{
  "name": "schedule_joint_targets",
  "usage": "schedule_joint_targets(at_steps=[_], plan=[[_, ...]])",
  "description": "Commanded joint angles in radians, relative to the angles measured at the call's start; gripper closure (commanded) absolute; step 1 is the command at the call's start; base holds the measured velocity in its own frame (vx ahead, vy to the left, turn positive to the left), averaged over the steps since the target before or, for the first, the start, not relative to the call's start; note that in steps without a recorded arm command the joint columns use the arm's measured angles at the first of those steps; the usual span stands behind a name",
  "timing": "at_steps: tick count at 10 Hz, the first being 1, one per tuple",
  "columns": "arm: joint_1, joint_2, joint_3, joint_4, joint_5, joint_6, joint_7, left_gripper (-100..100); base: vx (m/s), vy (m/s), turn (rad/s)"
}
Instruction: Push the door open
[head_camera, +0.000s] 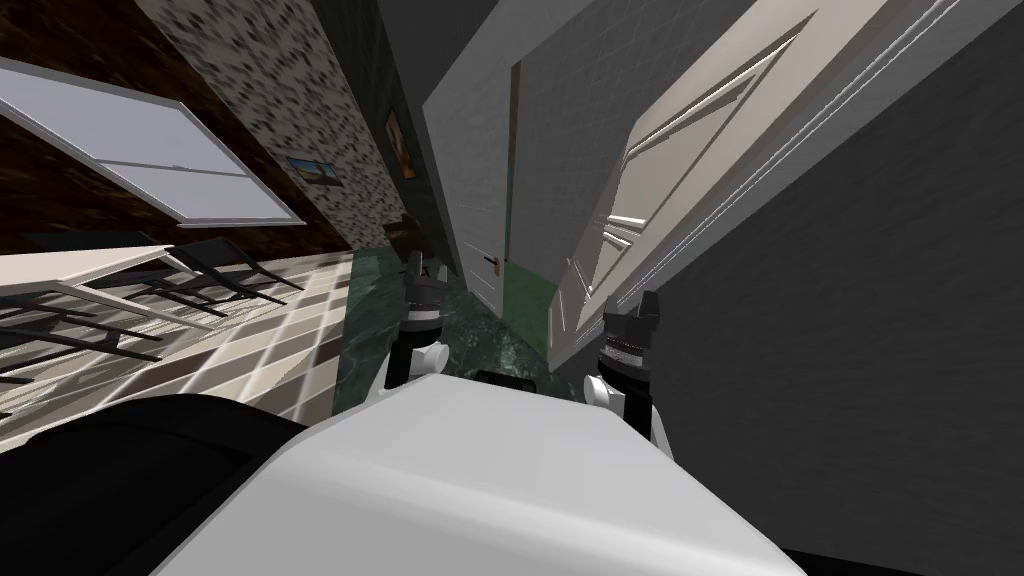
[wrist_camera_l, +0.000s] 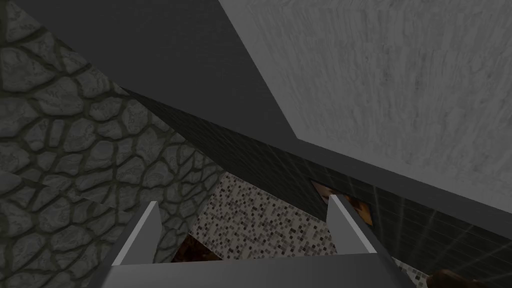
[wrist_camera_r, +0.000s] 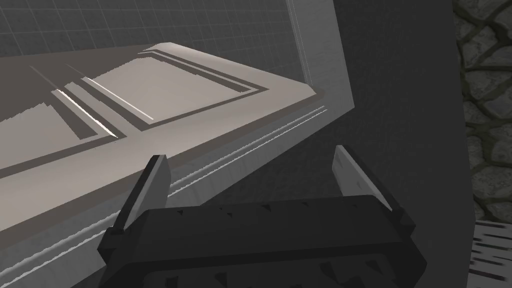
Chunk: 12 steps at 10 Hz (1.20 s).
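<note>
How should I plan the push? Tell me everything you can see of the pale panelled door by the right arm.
The door is pale beige and matte, like painted wood. It has recessed rectangular panels edged in darker bevels. A ridged trim runs along its edge, where it meets a dark grey wall. The door stands on my right. The open right gripper hovers near the trim, with no contact visible. Whether the door is ajar I cannot tell.
</note>
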Motion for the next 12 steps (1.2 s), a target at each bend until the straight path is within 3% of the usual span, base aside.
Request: schedule_joint_targets(at_steps=[1, 7, 12], plan=[[-0.017, 0.012, -0.008, 0.031, -0.001, 0.001, 0.002, -100, 0.033, 0.051, -0.010], [-0.073, 0.043, -0.034, 0.131, -0.006, 0.004, 0.007, -100, 0.062, 0.081, -0.013], [-0.143, 0.071, -0.067, 0.259, -0.012, 0.007, 0.013, -100, 0.077, 0.101, -0.018]])
